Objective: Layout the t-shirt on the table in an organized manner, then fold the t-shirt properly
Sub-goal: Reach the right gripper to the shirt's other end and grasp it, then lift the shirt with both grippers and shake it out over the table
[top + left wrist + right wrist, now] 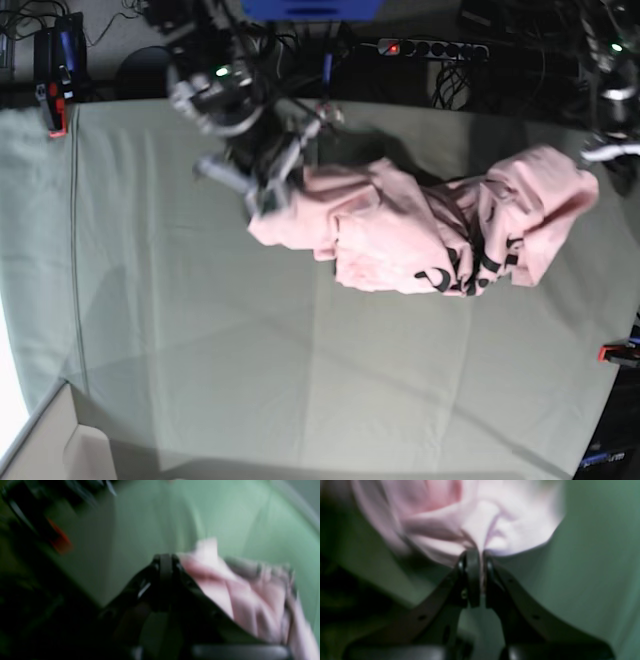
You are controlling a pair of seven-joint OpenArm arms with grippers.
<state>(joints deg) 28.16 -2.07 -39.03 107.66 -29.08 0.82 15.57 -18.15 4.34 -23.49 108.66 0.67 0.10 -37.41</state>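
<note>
The right end effector clenches the bunched pink t-shirt [430, 235], black lettering showing.

base: overhead, far | wrists: close behind pincers | shared: t-shirt [440, 235]

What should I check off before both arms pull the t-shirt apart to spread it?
1. Right pincer shut on the t-shirt: ok, fabric pinched between the tips.
2. Left pincer shut: ok.
3. Left pincer holding shirt fabric: cannot tell, view blurred.
4. Shirt flat: not ok, bunched in a heap.
5. Lettering facing up and readable: not ok, folded into creases.
6. Bare table around the shirt for spreading: ok.
</note>
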